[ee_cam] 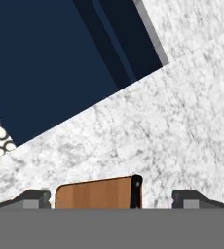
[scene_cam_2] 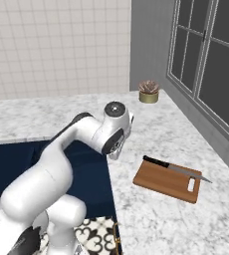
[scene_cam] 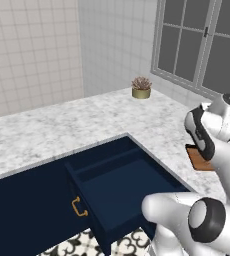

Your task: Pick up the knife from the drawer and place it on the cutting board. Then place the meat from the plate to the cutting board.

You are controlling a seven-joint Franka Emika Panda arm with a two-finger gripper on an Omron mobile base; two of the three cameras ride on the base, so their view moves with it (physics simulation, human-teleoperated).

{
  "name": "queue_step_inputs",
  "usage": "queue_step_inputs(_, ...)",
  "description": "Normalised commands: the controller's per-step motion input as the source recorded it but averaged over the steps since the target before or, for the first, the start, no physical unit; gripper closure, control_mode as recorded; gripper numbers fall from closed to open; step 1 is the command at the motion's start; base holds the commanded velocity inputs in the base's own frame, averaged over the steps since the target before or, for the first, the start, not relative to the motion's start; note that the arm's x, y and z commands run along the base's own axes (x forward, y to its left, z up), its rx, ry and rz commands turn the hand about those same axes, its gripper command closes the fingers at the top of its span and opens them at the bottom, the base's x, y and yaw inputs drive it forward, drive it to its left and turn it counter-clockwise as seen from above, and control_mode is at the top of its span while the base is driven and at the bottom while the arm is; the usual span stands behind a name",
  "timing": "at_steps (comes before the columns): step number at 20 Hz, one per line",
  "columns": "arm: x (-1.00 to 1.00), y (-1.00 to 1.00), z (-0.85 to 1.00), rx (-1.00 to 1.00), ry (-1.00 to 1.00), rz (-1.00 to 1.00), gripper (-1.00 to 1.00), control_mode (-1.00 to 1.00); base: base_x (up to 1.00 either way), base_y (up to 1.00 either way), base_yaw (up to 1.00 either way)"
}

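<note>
Deep navy-blue drawer [scene_cam: 118, 192] hangs open, a small brass handle [scene_cam: 78, 206] glinting at nine o'clock on its front. Grey-veined white marble counter [scene_cam_2: 151, 124] all round. On it, the reddish-brown wooden cutting board [scene_cam_2: 167, 180], carrying a black-handled knife with a silver-grey blade [scene_cam_2: 173, 169]. At twelve o'clock, a reddish-brown succulent in an olive-gold pot [scene_cam_2: 149, 91], though its leaves are too small to be sure of the tint. Black-and-white patterned floor tiles [scene_cam_2: 97, 235] below; pale cream grid-tiled wall [scene_cam: 32, 50] behind.
</note>
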Motion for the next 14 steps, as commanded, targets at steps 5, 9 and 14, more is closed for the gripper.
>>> queue_step_inputs(5, -0.33, 0.4, 0.28, -0.01, 0.0, 0.19, -1.0, -1.0, 0.0, 0.0, 0.0)
queue_step_inputs(9, 0.0, 0.72, 0.07, 0.0, 0.01, -0.41, -1.0, -1.0, 0.0, 0.0, 0.0)
queue_step_inputs(14, 0.0, 0.6, 0.0, 0.0, 0.06, -0.81, -1.0, -1.0, 0.0, 0.0, 0.0)
